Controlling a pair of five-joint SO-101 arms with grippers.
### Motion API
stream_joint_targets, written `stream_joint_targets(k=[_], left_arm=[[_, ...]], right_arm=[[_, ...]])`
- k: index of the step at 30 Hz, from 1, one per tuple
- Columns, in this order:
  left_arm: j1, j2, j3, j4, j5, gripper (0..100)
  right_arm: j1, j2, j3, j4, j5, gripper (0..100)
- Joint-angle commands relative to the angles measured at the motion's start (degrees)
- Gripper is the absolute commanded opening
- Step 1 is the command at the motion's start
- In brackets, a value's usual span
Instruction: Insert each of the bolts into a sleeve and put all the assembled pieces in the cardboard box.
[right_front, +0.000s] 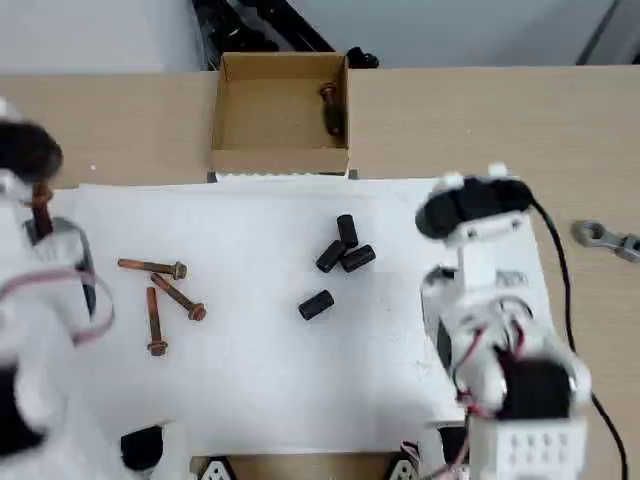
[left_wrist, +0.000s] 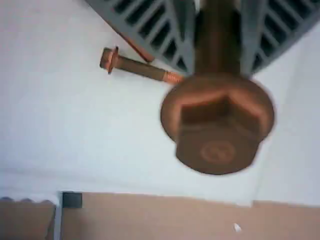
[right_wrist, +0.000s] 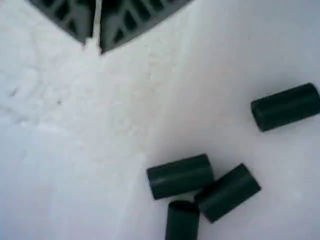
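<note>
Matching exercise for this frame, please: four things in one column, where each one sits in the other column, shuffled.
Things:
1. assembled piece
2. metal tool
3. four sleeves
4. bolt seen head-on

Places:
A. on the white sheet, near its middle
B. in the left gripper
C. in the cardboard box
D. on the bare wooden table, off the sheet

Pairs: 1-C, 2-D, 3-A, 4-B.

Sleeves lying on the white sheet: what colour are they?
Plain black, with no pattern. The sleeves show best in the right wrist view.
</note>
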Motion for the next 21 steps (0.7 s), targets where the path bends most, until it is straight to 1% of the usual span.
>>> stream_joint_targets(k=[1,4,7,9,13,15,18,21], left_arm=[[0.0,-6.77,3.3,-3.16,-1.14,1],[0.0,-9.14,8.92,-5.1,-1.05,1],[0.0,-9.93,12.18,-5.1,-1.05,1],[0.0,-10.11,13.05,-5.01,-0.97,1],[0.0,-9.93,13.76,-5.1,-0.97,1],[0.0,-9.85,13.85,-5.1,-0.97,1],[0.0,-9.85,13.85,-5.01,-0.97,1],[0.0,-9.93,14.64,-4.92,-0.97,1]], right_arm=[[-2.68,7.96,-2.55,-5.41,-0.44,0.4],[-7.43,14.29,-7.56,-5.93,-0.7,0.6],[-11.12,20.26,-13.36,-6.02,-1.67,0.8],[-12.0,24.84,-17.49,-6.02,-4.66,1.0],[-12.18,35.47,-24.62,-5.32,-10.73,6.5],[-12.53,40.4,-27.87,-3.12,-13.19,6.7],[-15.69,45.76,-31.12,0.4,-14.59,6.7],[-18.15,49.1,-33.58,0.13,-14.42,6.7]])
